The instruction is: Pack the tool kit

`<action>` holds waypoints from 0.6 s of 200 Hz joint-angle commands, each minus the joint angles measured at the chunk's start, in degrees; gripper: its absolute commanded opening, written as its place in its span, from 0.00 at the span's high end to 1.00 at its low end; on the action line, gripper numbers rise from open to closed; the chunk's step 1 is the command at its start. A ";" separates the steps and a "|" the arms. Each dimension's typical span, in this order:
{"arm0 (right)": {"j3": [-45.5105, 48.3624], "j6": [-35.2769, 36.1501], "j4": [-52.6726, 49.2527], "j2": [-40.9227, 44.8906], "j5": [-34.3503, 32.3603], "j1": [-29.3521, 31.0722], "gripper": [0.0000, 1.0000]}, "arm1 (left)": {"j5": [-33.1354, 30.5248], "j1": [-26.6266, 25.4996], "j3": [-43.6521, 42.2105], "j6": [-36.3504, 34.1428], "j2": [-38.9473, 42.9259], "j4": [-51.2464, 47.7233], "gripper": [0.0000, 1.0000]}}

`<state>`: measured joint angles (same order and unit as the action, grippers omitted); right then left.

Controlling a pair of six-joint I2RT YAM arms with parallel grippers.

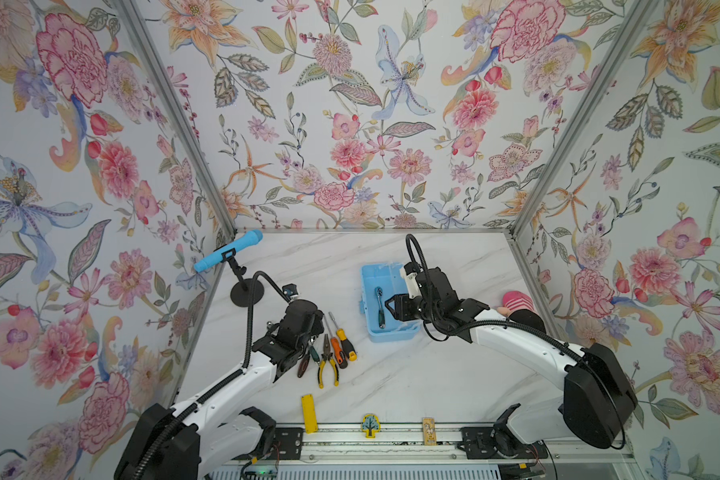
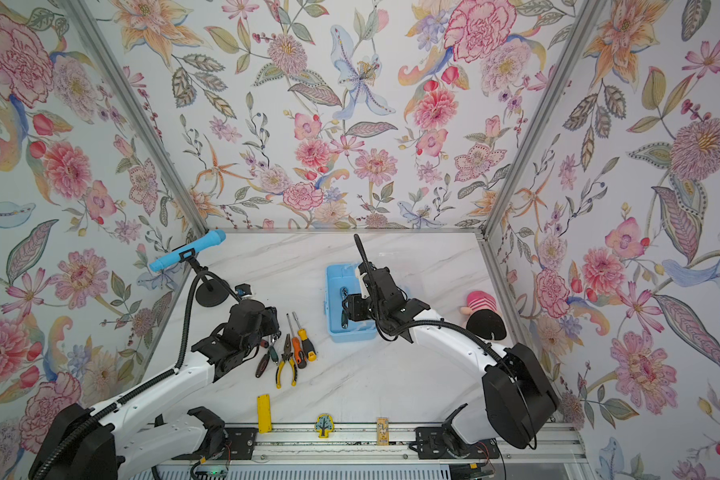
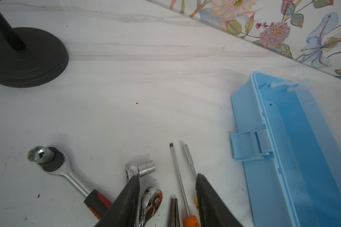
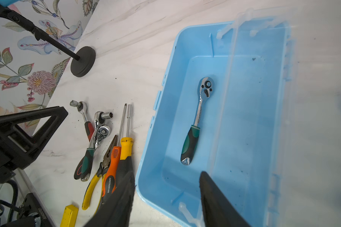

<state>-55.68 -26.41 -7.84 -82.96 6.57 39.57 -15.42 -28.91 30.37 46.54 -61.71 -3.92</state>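
While one green-handled ratchet [image 1: 380, 307] already lies in the light-blue box [image 1: 365, 291], the rest of the kit sits loose on the table [image 1: 433, 374]. Both top views show the pliers [image 1: 328, 368], orange screwdriver [image 1: 337, 351] and yellow screwdriver [image 1: 346, 338] in a row left of the box, apart from it. Over that row hovers the left gripper [image 1: 313, 332]; over the box hangs the right gripper [image 1: 393, 309].

Left wrist view: jaws parted, nothing clamped. A ratchet head [image 3: 153, 198] lies on the table under the gap, and a red-handled ratchet [image 3: 55, 163] lies off to one side.

Right wrist view: jaws parted and empty above one end of the box. The boxed ratchet lies flat on the floor, with the clear lid [image 4: 264, 118] swung back open.

Judgement: packing is at an early stage, one tool in and several out. The next move is likely the left gripper dropping onto the ratchet beneath it, closing, lifting and carrying it to the box. The tools lie touching, so a neighbour could be dragged along.

Writing: the boxed ratchet's shank and the orange handle each carry a word that looks like "GREENER", though it is too small to be sure.
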 commanded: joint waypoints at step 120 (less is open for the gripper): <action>-2.09 -0.34 0.98 -2.53 2.74 -1.33 0.47 | 5.90 6.56 0.15 -2.93 -16.47 5.22 0.66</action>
<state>-56.95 -26.59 -7.22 -85.69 8.60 39.07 -11.55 -23.31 29.04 45.06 -76.29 -0.75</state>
